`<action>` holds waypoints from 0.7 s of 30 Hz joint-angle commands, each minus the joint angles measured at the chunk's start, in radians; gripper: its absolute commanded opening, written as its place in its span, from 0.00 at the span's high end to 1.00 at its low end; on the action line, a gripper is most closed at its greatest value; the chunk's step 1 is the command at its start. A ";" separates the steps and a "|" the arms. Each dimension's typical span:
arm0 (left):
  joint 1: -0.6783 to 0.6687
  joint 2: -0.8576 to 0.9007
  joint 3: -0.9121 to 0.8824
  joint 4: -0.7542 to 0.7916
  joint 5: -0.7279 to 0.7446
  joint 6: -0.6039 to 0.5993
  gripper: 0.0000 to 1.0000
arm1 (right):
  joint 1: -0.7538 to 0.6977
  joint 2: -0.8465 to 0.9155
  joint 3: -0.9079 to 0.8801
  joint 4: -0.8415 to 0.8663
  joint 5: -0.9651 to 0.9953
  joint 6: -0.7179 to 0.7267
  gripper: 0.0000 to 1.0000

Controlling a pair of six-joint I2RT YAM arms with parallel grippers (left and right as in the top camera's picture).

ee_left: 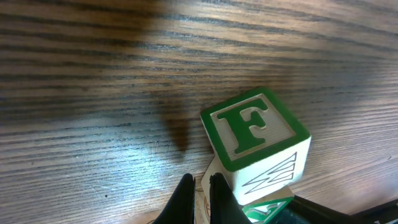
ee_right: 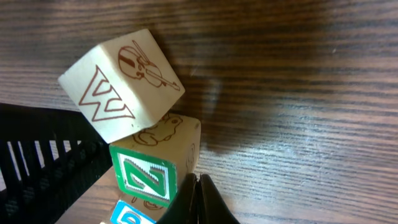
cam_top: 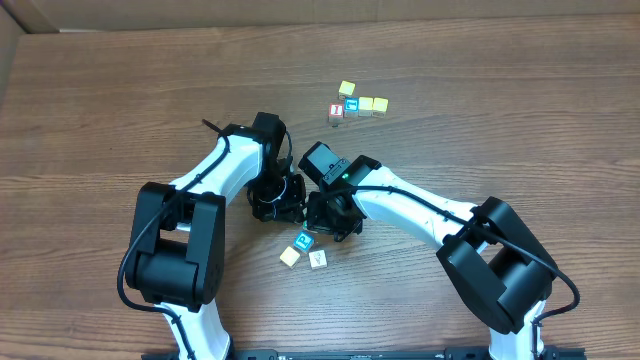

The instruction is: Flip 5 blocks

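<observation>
**A:** What do you see from above?
**B:** Three blocks (cam_top: 303,240) lie close together, low in the middle of the bench (cam_top: 100,120).
**A:** Left wrist?
**B:** My left hand (ee_left: 200,186) is clenched on nothing. The green F block (ee_left: 252,127) is just beside it.
**A:** Right wrist?
**B:** My right hand (ee_right: 197,186) is clenched and empty too, beside the green Z block (ee_right: 149,174).

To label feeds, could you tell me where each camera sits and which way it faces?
Overhead: above the table, facing down; left arm and right arm show.
Left wrist: faces down at the F block; shut left gripper shows.
Right wrist: faces down at the W block; shut right gripper shows.
All share the table.
</observation>
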 commanded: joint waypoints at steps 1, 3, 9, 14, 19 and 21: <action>0.001 0.006 -0.010 -0.004 0.015 -0.018 0.96 | 0.000 0.005 -0.001 0.006 0.051 0.007 0.96; 0.002 0.005 -0.008 -0.007 0.002 -0.018 0.96 | -0.003 0.005 -0.001 0.005 0.063 0.006 0.96; 0.014 0.005 0.012 -0.029 -0.045 -0.018 0.96 | -0.028 0.005 0.009 -0.001 0.079 -0.032 0.96; 0.036 0.005 0.032 -0.021 -0.054 -0.018 0.96 | -0.101 0.005 0.029 0.027 0.079 -0.089 0.96; 0.038 0.005 0.032 0.043 -0.053 -0.019 0.96 | -0.159 0.005 0.029 0.141 0.071 -0.144 0.96; 0.039 0.005 0.032 0.057 -0.053 -0.031 0.96 | -0.159 0.005 0.029 0.162 0.069 -0.143 0.96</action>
